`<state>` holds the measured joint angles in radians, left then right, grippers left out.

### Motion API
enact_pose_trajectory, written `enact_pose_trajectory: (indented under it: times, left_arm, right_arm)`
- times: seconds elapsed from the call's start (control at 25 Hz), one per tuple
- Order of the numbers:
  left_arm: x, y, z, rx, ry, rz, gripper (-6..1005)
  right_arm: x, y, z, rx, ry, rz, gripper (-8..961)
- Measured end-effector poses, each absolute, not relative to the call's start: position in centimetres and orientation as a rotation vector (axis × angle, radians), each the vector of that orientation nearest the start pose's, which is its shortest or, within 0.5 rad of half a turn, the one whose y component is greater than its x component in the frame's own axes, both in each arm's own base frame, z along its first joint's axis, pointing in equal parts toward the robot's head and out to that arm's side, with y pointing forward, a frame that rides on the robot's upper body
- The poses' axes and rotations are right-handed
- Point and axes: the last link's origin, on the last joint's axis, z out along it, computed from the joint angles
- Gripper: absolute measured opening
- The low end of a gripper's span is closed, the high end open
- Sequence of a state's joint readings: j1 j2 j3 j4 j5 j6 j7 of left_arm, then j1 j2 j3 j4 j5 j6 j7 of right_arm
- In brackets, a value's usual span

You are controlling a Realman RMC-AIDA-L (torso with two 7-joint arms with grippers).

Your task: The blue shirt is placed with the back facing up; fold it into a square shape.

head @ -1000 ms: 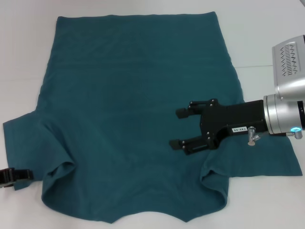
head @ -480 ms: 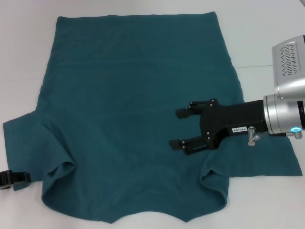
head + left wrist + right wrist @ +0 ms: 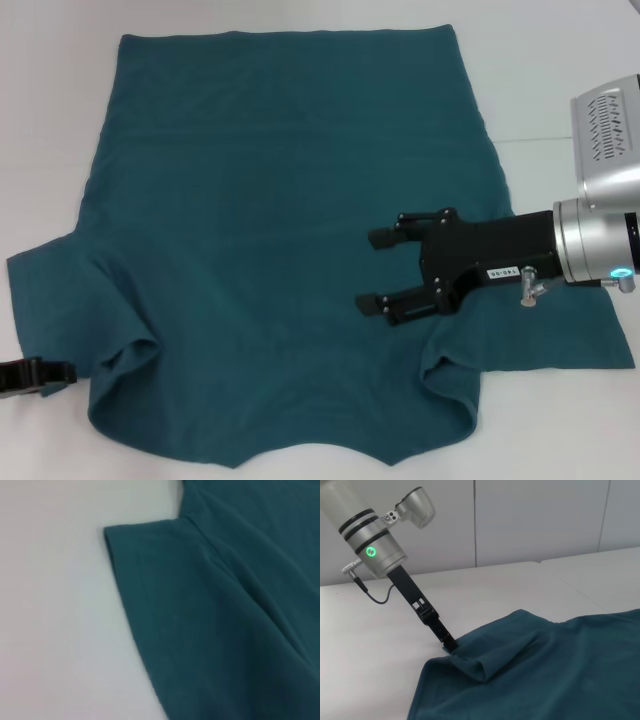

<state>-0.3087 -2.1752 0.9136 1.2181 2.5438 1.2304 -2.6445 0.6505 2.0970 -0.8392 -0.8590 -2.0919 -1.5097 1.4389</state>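
Note:
The blue shirt [image 3: 280,200] lies spread flat on the white table [image 3: 50,120], its hem at the far side and its neckline at the near edge. My right gripper [image 3: 368,270] hovers open over the shirt's right half, by the right armpit fold, with nothing between its fingers. My left gripper [image 3: 62,375] lies low at the left edge, its tip against the near corner of the left sleeve. The right wrist view shows that same left gripper [image 3: 449,646] touching the sleeve's edge on the blue shirt [image 3: 560,670]. The left wrist view shows the sleeve and part of the body of the blue shirt [image 3: 225,630].
The right arm's silver wrist [image 3: 595,240] reaches in from the right edge. Bare white table surrounds the shirt on the left, the right and the far side. A wall [image 3: 520,515] stands behind the table in the right wrist view.
My left gripper has slid slightly nearer and to the right along the sleeve's corner, now covering it. The right gripper and the rest of the shirt have not moved.

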Motion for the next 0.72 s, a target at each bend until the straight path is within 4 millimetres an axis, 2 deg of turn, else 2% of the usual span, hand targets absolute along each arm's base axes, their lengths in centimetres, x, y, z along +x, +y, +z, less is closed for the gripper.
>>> enact_pose_trajectory:
  times: [0.04,0.12,0.36,0.6,0.72]
  left_arm:
    - [-32.4,32.2,3.6,-1.886,-1.657,-0.088,630]
    - [-32.1,32.3,3.3,-1.902,-1.645,-0.081,567]
    - [-31.6,33.0,2.8,-1.932,-1.62,-0.082,308]
    - [-31.0,33.9,1.9,-1.972,-1.605,-0.086,105]
    - [-30.7,34.2,1.9,-1.975,-1.592,-0.097,98]
  right_arm:
    - [20.3,37.0,0.2,-2.856,0.255,0.437,916]
    - [20.3,36.9,0.2,-2.852,0.26,0.445,916]
    - [20.6,36.8,0.1,-2.85,0.272,0.454,915]
    - [20.5,36.8,0.1,-2.845,0.272,0.466,916]
    - [20.3,36.8,0.2,-2.843,0.271,0.486,916]
